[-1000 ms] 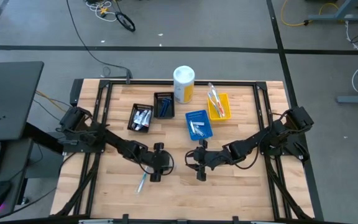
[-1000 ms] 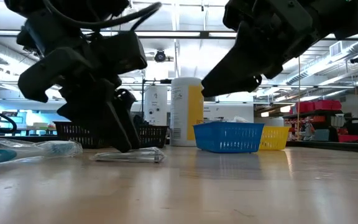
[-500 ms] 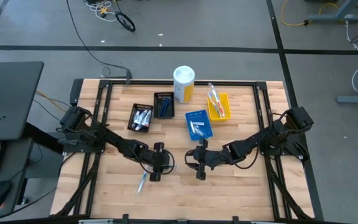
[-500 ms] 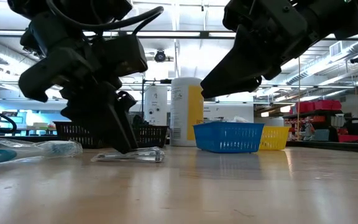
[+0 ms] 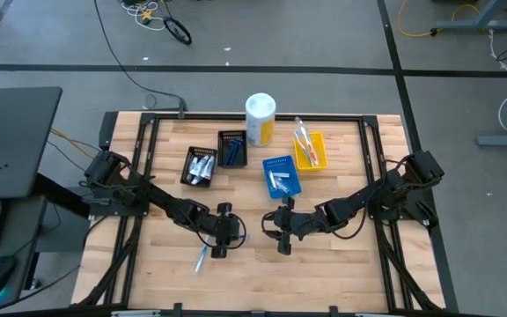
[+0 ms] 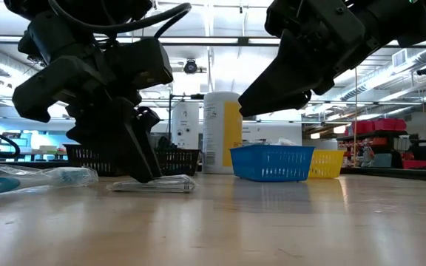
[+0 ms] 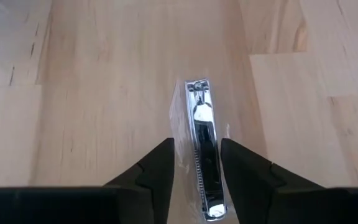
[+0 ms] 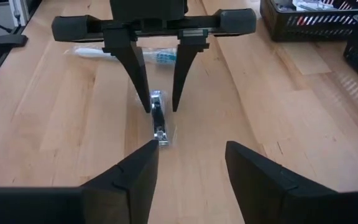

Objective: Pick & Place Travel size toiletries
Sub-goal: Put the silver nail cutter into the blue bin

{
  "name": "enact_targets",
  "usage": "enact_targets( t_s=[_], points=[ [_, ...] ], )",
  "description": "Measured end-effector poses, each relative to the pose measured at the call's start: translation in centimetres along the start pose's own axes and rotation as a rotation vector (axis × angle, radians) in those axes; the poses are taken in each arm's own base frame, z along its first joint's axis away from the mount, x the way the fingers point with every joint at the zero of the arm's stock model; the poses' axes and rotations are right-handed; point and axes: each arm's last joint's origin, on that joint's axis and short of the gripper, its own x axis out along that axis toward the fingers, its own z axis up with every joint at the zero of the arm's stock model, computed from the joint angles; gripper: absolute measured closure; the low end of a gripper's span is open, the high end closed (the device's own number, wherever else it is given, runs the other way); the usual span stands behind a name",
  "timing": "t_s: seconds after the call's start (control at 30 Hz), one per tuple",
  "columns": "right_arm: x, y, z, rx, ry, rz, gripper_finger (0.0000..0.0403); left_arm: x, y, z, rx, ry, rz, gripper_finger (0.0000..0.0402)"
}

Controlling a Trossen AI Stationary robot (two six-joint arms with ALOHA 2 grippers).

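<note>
left gripper [image 7: 194,163] sits low at frame centre, fingers spread around the wrapped nail clipper [image 7: 202,154]. right gripper [image 8: 188,158] hovers opposite, fingers apart, holding nothing.

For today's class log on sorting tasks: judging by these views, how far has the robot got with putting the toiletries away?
Partly done. The black trays, blue tray and yellow tray already hold items. In hand: the left end effector is open and straddles a wrapped nail clipper lying on the table, not yet gripped. Left: that clipper and a wrapped toothbrush loose on the table. The right end effector waits open nearby.
</note>
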Motion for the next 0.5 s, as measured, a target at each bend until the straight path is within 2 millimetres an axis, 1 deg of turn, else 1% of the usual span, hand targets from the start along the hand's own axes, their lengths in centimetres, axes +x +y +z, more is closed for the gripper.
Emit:
enact_targets(
  t_s=[0.13, 0.33, 0.5],
  points=[
    [0.0, 0.0, 0.0, 0.0, 0.0, 0.0, 0.0206, 0.0, 0.1, -0.2, 0.0, 0.005, 0.002, 0.0261],
    [0.0, 0.0, 0.0, 0.0, 0.0, 0.0, 0.0206, 0.1, 0.3, -1.4, -0.022, 0.023, 0.015, 0.0263],
    [0.0, 0.0, 0.0, 0.0, 0.0, 0.0, 0.0206, 0.1, 0.4, -1.5, -0.016, 0.021, 0.023, 0.028]
  ],
)
